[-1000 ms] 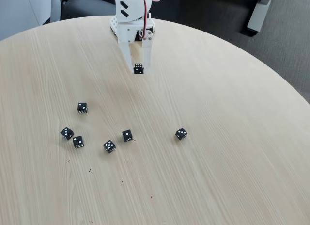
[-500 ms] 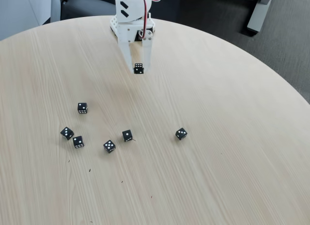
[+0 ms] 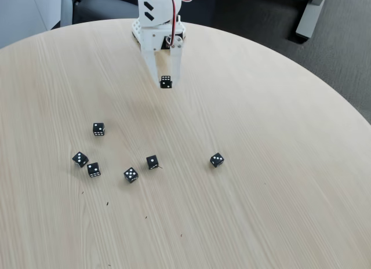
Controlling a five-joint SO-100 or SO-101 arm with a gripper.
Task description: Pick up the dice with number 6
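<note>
We see our gripper [image 3: 166,82] pinching the dice with number 6 [image 3: 166,81], up above the table [image 3: 261,135], far behind the other dice [image 3: 131,175]. We think the pick-up is done; next just hold tight.

Fixed view: set high and across from the arm, looking steeply down and over a round wooden table [image 3: 278,164] toward the arm's white body at the top edge. Far enough back to take in the claw [image 3: 166,82] near top centre, the scattered black dice [image 3: 131,175] below and to its lower left, and dark floor [image 3: 324,60] beyond the table's rim, up and right of the claw.
</note>
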